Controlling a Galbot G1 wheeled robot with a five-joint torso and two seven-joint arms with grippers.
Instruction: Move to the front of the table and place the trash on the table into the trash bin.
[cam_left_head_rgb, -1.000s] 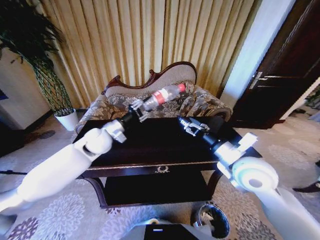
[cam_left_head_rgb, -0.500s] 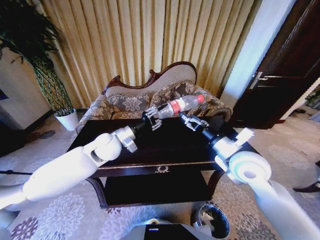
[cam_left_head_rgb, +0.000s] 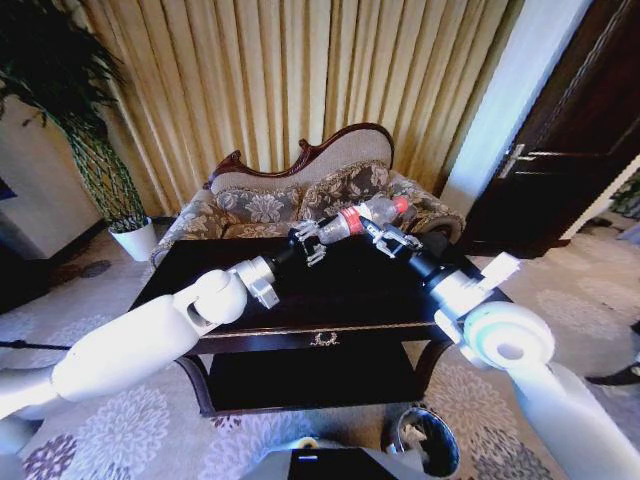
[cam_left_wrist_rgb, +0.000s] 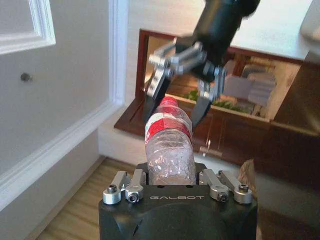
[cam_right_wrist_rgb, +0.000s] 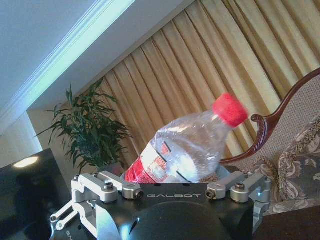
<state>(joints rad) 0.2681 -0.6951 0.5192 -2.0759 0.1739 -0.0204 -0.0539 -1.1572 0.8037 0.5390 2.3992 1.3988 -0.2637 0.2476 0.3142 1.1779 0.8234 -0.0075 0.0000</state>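
Clear plastic, red cap and red label: the bottle (cam_left_head_rgb: 362, 215) is off the table (cam_left_head_rgb: 330, 290) and held in the air above its far edge, in front of the sofa (cam_left_head_rgb: 300, 195). The left gripper (cam_left_head_rgb: 312, 238) is clamped on the bottle's lower end; the left wrist view has the body of the bottle standing straight out between its fingers. Over the last second this arm has carried the bottle from above the table's far left part toward the middle, and the right gripper (cam_left_head_rgb: 392, 238) has stayed almost still over the table, open, as the bottle came to it. In the left wrist view the right gripper's 2 jaws stand spread on either side of the capped end, near the label, and I cannot tell whether they touch the plastic yet; they do not look closed on it. The right wrist view has the bottle lying just past that gripper's knuckles, cap tilted up. My reading is a handover from left to right, which fits the layout, since the trash bin (cam_left_head_rgb: 428, 440) sits on the carpet in front of the table on the robot's right side, well below and apart from the bottle. The drop into the bin is not yet done, so the task looks about midway for this piece.
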